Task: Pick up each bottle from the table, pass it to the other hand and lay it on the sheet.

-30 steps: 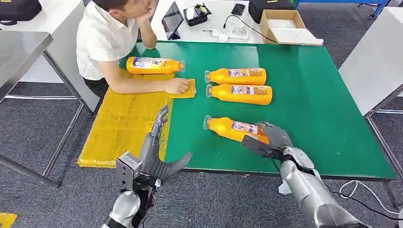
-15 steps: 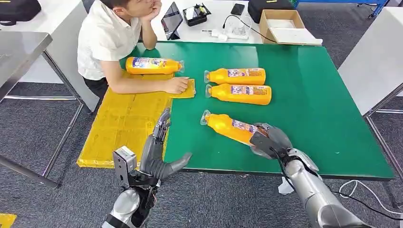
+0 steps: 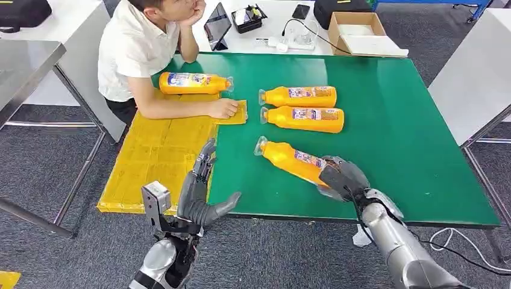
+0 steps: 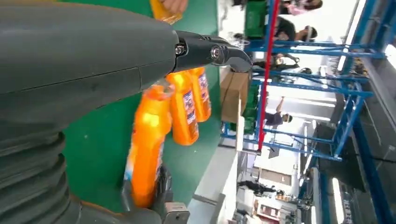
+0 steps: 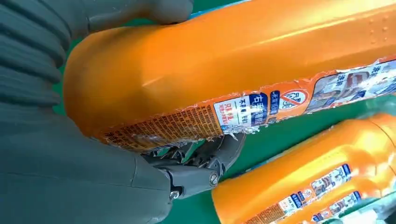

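My right robot hand (image 3: 342, 179) grips the base end of an orange bottle (image 3: 293, 161), fingers wrapped round it; in the right wrist view the thumb lies over the top of the bottle (image 5: 224, 70) and the darker fingers (image 5: 205, 163) curl beneath its label. The bottle slants from my hand toward 10 o'clock, its clear cap end pointing toward the yellow sheet; whether its cap end touches the bench I cannot tell.

My left robot hand (image 3: 199, 192) is open and holds nothing, fingers spread and pointing toward 12 o'clock, thumb out toward 3 o'clock, at the near edge of the bench where the yellow sheet (image 3: 156, 156) meets the green. The held bottle lies at 2 o'clock from this hand, well apart from it.

Two more orange bottles (image 3: 301, 107) lie side by side, touching, at 12 o'clock from the held one, caps toward 9 o'clock. A fourth bottle (image 3: 194, 83) lies on the far end of the sheet, cap toward 3 o'clock.

A person (image 3: 138, 54) sits at the far left corner, one forearm resting on the sheet just near that fourth bottle. An open cardboard box (image 3: 355, 33) stands beyond the far edge of the bench; its contents are too unclear to name.
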You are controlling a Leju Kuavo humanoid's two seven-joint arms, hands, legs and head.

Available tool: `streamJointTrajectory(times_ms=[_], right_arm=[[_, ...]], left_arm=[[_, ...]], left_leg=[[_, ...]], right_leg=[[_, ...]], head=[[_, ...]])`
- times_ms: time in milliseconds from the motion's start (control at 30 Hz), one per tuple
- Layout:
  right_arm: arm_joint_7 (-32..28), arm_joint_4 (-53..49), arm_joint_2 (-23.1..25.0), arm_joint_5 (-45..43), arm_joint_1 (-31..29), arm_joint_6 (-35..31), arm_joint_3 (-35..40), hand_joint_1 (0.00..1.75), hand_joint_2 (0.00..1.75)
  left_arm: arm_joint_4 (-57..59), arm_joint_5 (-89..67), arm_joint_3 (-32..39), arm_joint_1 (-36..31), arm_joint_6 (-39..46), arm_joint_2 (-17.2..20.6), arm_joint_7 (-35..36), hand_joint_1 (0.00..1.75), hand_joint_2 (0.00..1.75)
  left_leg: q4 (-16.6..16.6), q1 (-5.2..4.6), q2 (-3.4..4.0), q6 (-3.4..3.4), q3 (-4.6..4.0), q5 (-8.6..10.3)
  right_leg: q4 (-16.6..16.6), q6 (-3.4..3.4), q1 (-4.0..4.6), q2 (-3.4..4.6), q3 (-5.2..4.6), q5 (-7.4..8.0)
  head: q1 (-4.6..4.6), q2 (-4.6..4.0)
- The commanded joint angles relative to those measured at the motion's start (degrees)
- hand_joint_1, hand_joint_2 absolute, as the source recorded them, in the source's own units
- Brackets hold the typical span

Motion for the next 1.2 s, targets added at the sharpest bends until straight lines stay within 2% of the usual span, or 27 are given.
streamJointTrajectory(times_ms=[33,100,133,167,233,267,333,367,400,467,700,767,833,867,900,967,1000,1033,1100,1200], right_arm=[[-3.5,-6.8,3.0,-6.7,4.2,-2.7,-0.2,1.75,1.75],[-4.0,-12.3,3.9,-8.9,6.3,-2.9,-0.4,1.75,1.75],[-10.9,-19.3,6.0,-14.3,8.8,-1.1,-1.2,1.75,1.75],[-10.5,-23.7,7.5,-14.3,10.7,-1.0,-0.6,1.75,1.75],[-4.2,-34.1,9.4,-15.0,14.3,-2.1,3.5,1.75,1.75],[-2.9,-35.6,8.9,-16.6,14.4,-2.2,5.4,1.75,1.75],[-2.5,-36.2,7.9,-17.5,14.7,-2.7,6.4,1.75,1.75],[-2.8,-35.7,7.5,-18.1,14.7,-2.9,6.4,1.75,1.75],[-3.1,-35.1,7.4,-18.7,14.7,-2.9,6.0,1.75,1.75],[-4.0,-33.9,7.4,-19.3,15.5,-3.4,4.6,1.75,1.75],[-4.9,-33.1,8.1,-19.3,15.9,-3.6,3.7,1.75,1.75],[-5.8,-31.7,8.6,-19.0,14.6,-2.5,4.7,1.75,1.75],[-5.8,-30.3,9.5,-19.1,13.5,-2.5,5.3,1.75,1.75],[-5.7,-29.8,9.7,-18.9,13.3,-2.2,5.9,1.75,1.75],[-5.5,-29.0,9.8,-18.4,12.9,-1.6,7.0,1.75,1.75],[-2.0,-24.9,8.4,-17.8,10.9,5.6,11.2,1.75,1.75],[-5.0,-19.0,6.7,-14.7,7.9,6.2,16.7,1.75,1.75],[-6.8,-15.7,6.8,-15.3,6.6,7.4,18.0,1.75,1.75],[-9.1,-11.7,7.6,-13.6,5.5,6.0,20.5,1.75,1.75],[-12.1,-12.5,8.4,-13.6,6.3,5.9,22.7,1.75,1.75]], left_arm=[[5.2,6.5,4.7,-1.1,0.1,-0.5,0.9,0.0,1.75],[5.6,9.1,5.4,-0.5,1.2,-1.1,1.9,0.0,1.75],[7.0,18.0,8.2,0.5,-4.3,-2.6,9.5,0.0,1.75],[6.8,27.5,7.6,0.7,-4.7,-0.4,10.4,0.0,1.75],[9.1,30.2,5.6,0.8,-4.0,2.0,9.6,0.0,1.75],[8.7,32.7,6.6,1.2,-4.3,0.7,6.1,0.0,1.75],[5.5,32.0,6.6,1.7,-0.5,-0.8,4.3,0.0,1.75],[3.2,33.7,6.2,2.1,-2.3,-0.9,4.3,0.0,1.75],[1.5,33.4,5.5,2.3,-2.3,-0.5,4.8,0.0,1.75],[-1.9,27.9,4.4,3.2,0.8,0.3,3.8,0.0,1.75],[-0.7,23.5,2.2,3.1,1.2,1.0,4.7,0.0,1.75],[0.5,39.9,3.9,3.7,-9.7,-0.5,10.2,0.0,1.75],[0.5,36.8,3.3,2.9,-6.8,-0.1,6.3,0.0,1.75],[0.9,37.2,3.5,2.4,-6.5,-0.1,6.7,0.0,1.75],[1.1,36.0,3.2,1.9,-6.3,0.3,6.0,0.0,1.75],[1.1,33.0,2.4,1.4,-7.1,0.7,4.0,0.0,1.75],[1.5,32.7,1.8,0.7,-10.7,0.6,3.5,0.0,1.75],[2.0,35.5,1.3,0.4,-13.9,0.6,5.2,0.0,1.75],[4.1,31.8,0.7,-0.3,-11.5,0.6,3.6,0.0,1.75],[8.3,33.6,0.8,-1.8,-12.1,0.4,5.4,0.0,1.75]], left_leg=[[-0.1,0.15,0.04,-0.15,0.06,0.0],[0.0,0.15,0.08,-0.14,0.03,-0.02],[0.0,0.05,0.06,-0.09,0.0,-0.02],[0.0,0.14,0.16,-0.15,-0.01,-0.06],[-0.1,0.14,0.28,-0.18,-0.03,-0.08],[-0.1,0.15,0.34,-0.21,-0.04,-0.1],[0.0,0.1,0.19,-0.15,-0.21,-0.09],[0.0,0.19,0.31,-0.21,-0.19,-0.15],[0.0,0.15,0.01,-0.14,-0.42,-0.05],[0.1,0.2,-0.14,-0.13,-0.49,-0.04],[0.0,0.15,-0.1,-0.15,-0.46,-0.04],[0.0,0.11,-0.15,-0.17,-0.46,-0.03],[0.0,0.1,-0.07,-0.16,-0.45,-0.04],[0.0,0.21,0.0,-0.25,-0.36,-0.09],[0.0,0.14,0.03,-0.19,-0.42,-0.06],[0.0,0.12,0.0,-0.13,-0.5,-0.03],[0.0,0.2,0.06,-0.19,-0.43,-0.07],[0.0,0.12,0.01,-0.12,-0.45,-0.01],[0.0,0.21,0.08,-0.14,-0.37,-0.02],[-0.1,0.13,-0.11,-0.08,-0.43,0.03]], right_leg=[[-0.1,-0.21,0.16,0.03,0.08,0.04],[-0.1,-0.19,0.15,0.09,0.06,0.04],[0.0,-0.11,0.05,0.09,0.01,0.01],[-0.1,-0.2,0.15,0.18,0.01,0.02],[-0.1,-0.24,0.14,0.31,-0.07,0.01],[0.0,-0.27,0.15,0.38,-0.09,0.01],[0.0,-0.17,0.09,0.26,-0.21,-0.03],[0.0,-0.24,0.19,0.36,-0.25,-0.04],[0.1,-0.16,0.14,0.08,-0.4,-0.05],[0.0,-0.15,0.19,-0.04,-0.41,-0.07],[0.0,-0.2,0.12,0.01,-0.35,-0.04],[0.0,-0.23,0.11,-0.04,-0.33,-0.04],[0.0,-0.2,0.1,0.05,-0.36,-0.03],[-0.1,-0.33,0.22,0.1,-0.26,-0.04],[0.0,-0.24,0.15,0.14,-0.36,-0.01],[0.0,-0.16,0.11,0.11,-0.43,0.0],[0.0,-0.25,0.19,0.16,-0.36,-0.01],[0.0,-0.15,0.11,0.1,-0.39,0.01],[-0.1,-0.18,0.19,0.17,-0.29,0.05],[0.0,-0.1,0.11,-0.03,-0.33,0.0]], head=[[-0.02,0.0],[0.0,0.0],[0.0,-0.02],[0.0,0.0],[-0.02,0.0],[0.02,0.0],[-0.02,0.0],[-0.04,0.0],[-0.02,0.0],[-0.02,-0.02],[0.0,0.0],[0.02,0.0],[0.0,0.0],[-0.02,-0.02],[0.0,-0.02],[0.0,-0.02],[0.0,0.0],[-0.02,0.0],[0.0,-0.02],[0.07,0.0]])
